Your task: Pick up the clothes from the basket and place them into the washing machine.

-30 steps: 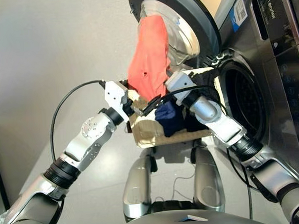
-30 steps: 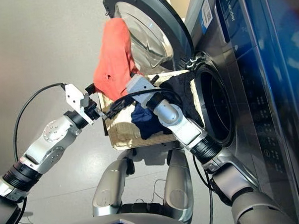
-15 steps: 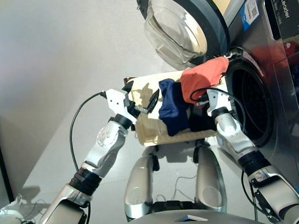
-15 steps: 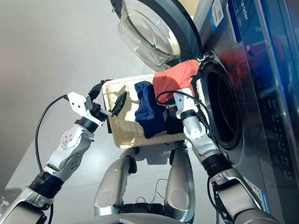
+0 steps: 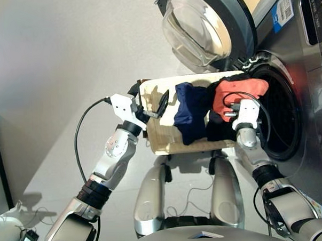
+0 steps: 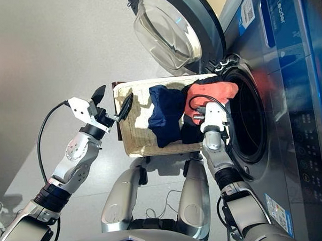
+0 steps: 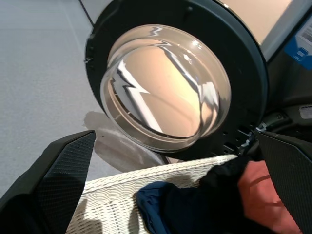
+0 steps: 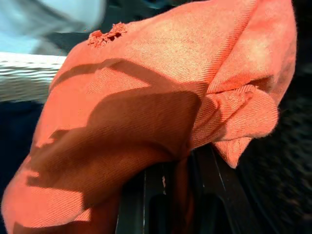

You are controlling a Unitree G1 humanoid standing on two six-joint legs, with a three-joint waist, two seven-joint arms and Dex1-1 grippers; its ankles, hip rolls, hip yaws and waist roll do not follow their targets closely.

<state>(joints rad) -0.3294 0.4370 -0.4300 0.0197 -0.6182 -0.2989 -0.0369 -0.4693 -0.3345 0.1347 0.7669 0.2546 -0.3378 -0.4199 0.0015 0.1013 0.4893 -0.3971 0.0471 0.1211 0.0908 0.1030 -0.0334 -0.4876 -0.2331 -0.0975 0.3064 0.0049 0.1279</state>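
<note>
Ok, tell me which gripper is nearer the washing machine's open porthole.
Right. The right gripper, shut on the coral-red garment, sits at the porthole rim. The left gripper is open over the basket's left edge.

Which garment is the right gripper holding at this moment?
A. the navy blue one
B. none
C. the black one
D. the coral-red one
D: the coral-red fabric garment is draped over the right gripper at the porthole of the dark grey washing machine.
</note>
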